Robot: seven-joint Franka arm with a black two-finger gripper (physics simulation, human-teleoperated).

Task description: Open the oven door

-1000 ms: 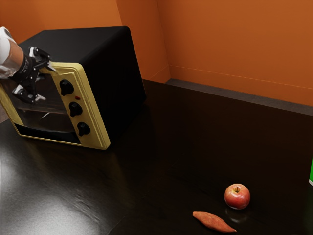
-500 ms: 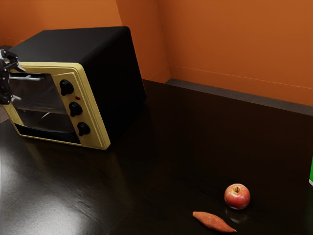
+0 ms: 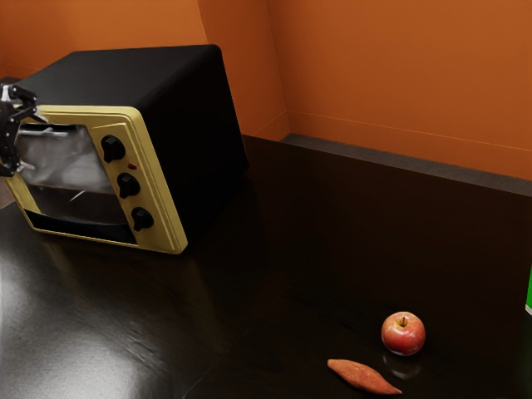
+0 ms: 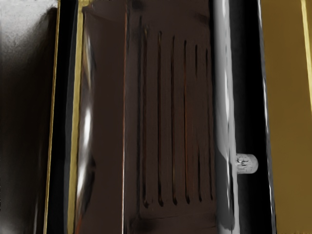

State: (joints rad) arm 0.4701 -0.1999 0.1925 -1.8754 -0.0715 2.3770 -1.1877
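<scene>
In the exterior view, the oven door [image 3: 66, 162] faces seven o'clock, lengthwise roughly nine-to-three; the pincer [image 3: 32, 141] (fingers agape) sits toward ten.

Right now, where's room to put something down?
The dark table is bare between the boxy black oven and round red apple. Crowded: around the apple and orange sweet potato, and at the oven's front, by the black gripper.

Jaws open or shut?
Open: in the exterior view the upper and lower jaws stand wide apart, in front of the oven.

Glassy oven door [image 3: 66, 170], roughly upright, silver handle [image 4: 223, 97].
</scene>
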